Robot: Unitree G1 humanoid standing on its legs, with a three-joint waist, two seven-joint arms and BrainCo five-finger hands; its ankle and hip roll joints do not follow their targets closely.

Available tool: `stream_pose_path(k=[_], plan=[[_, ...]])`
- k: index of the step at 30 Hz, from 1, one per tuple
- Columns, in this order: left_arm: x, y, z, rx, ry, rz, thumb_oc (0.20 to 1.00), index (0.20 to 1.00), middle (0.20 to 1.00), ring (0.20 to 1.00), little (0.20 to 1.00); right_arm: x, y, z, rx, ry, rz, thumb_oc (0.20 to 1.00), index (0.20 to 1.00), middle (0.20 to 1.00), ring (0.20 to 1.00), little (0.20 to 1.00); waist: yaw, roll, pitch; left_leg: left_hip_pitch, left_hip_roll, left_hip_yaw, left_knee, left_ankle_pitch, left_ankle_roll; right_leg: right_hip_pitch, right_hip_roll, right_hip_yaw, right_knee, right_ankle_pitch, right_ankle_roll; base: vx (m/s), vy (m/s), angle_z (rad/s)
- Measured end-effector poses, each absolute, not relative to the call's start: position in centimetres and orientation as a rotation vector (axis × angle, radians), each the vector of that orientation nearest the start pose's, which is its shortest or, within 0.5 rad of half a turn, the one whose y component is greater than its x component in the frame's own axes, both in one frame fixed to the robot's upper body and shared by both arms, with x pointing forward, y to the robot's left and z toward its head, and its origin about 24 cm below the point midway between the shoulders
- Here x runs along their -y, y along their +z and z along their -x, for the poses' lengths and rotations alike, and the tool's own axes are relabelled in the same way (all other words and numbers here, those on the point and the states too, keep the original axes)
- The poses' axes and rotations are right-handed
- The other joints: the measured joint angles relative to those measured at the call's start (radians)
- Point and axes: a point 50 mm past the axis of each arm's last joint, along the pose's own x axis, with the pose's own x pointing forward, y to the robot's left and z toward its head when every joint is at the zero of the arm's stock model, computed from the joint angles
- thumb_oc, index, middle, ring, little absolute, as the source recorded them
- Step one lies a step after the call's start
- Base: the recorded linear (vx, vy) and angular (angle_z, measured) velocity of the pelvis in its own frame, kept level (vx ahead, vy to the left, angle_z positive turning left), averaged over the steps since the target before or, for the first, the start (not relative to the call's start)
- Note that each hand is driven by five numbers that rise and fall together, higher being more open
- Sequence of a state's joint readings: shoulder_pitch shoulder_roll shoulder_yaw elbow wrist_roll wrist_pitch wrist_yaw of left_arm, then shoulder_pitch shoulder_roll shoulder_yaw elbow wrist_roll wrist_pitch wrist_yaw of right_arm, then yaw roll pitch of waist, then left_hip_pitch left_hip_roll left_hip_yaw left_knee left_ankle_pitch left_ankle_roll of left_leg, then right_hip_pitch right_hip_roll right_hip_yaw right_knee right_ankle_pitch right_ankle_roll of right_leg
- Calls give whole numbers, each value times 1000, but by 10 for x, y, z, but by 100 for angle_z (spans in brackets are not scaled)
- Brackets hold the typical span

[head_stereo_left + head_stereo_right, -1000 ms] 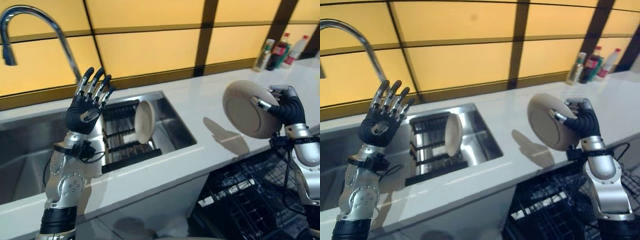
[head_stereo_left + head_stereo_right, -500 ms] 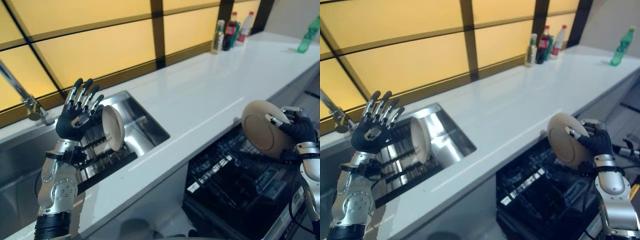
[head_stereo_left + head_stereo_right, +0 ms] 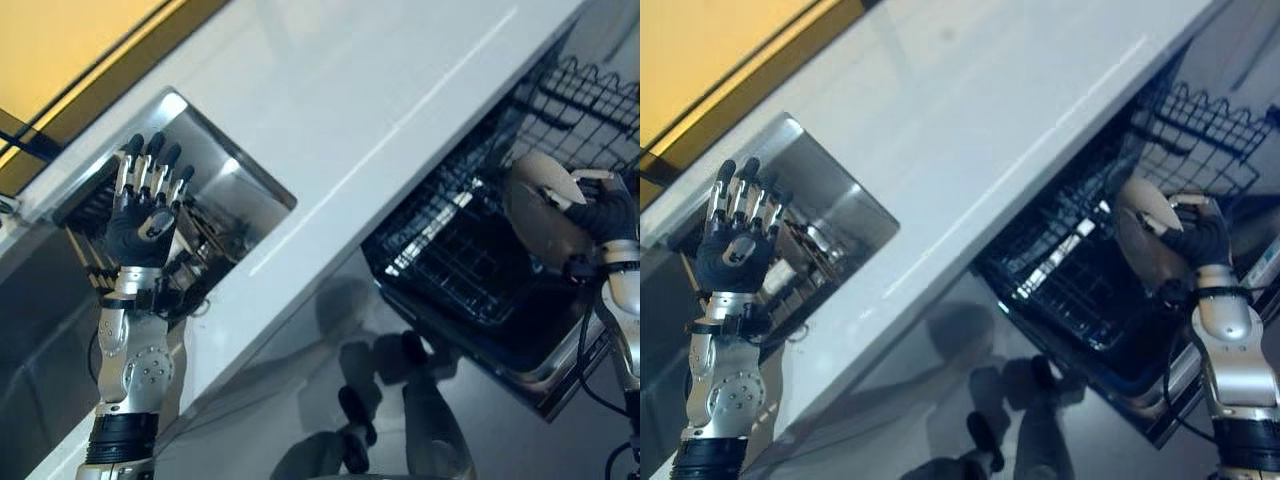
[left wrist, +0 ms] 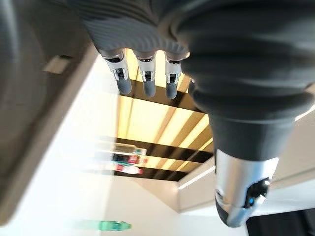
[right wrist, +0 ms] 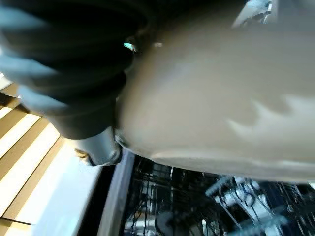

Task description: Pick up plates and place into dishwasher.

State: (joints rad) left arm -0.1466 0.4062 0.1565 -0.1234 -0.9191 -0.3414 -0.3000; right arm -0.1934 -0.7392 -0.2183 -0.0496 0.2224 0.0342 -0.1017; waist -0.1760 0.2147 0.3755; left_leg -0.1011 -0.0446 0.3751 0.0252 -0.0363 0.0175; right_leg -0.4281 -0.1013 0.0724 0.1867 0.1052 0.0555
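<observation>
The right hand [image 3: 608,215] has carried the plate [image 3: 538,205], fingers curled on it, off the white counter's [image 3: 330,120] edge to the black dishwasher rack [image 3: 470,250], while the left hand [image 3: 142,205] stays spread wide by the sink [image 3: 215,180].

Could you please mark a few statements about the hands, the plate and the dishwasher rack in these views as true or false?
1. The right hand is clamped on a beige plate. True.
2. The plate already stands in the dishwasher rack. False: it is held in the air above the pulled-out black wire rack.
3. The left hand is raised with its fingers straight and holds nothing. True.
4. The left hand rests flat on the white countertop. False: it is up in front of the steel sink, touching nothing.
5. The dishwasher rack is pulled out below the countertop edge. True.
</observation>
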Motion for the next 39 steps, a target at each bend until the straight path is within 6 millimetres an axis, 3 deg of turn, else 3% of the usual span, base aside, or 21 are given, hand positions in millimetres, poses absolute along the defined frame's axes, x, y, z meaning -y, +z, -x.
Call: stream_pose_path(k=[4, 7, 15, 39], plan=[[-234, 176, -259, 750, -235, 422, 1000, 1000, 1000, 1000, 1000, 295, 182, -278, 301, -248, 482, 200, 200, 200, 200, 200, 0, 7, 37, -32, -1, -1, 14, 1, -2, -35, -3, 0, 17, -1, -3, 0, 0, 0], [-235, 180, -259, 768, -224, 424, 1000, 1000, 1000, 1000, 1000, 291, 189, -283, 324, -244, 479, 200, 200, 200, 200, 200, 2, 18, 60, -37, -3, -2, 18, 1, -1, -39, -5, 0, 20, 0, -3, 0, 0, 0], [-232, 190, -260, 797, -223, 430, 1000, 1000, 1000, 1000, 1000, 288, 195, -289, 335, -248, 474, 200, 200, 200, 200, 200, 28, 22, 65, -64, -5, -9, 27, 1, -1, -64, -9, -1, 29, 0, -6, 3, -1, 1], [-232, 198, -258, 814, -211, 421, 1000, 1000, 1000, 1000, 1000, 281, 199, -293, 368, -251, 503, 200, 200, 200, 200, 200, 27, 23, 71, -113, -10, -46, 58, 1, -1, -101, -32, -37, 49, -1, -10, 2, -6, 2]])
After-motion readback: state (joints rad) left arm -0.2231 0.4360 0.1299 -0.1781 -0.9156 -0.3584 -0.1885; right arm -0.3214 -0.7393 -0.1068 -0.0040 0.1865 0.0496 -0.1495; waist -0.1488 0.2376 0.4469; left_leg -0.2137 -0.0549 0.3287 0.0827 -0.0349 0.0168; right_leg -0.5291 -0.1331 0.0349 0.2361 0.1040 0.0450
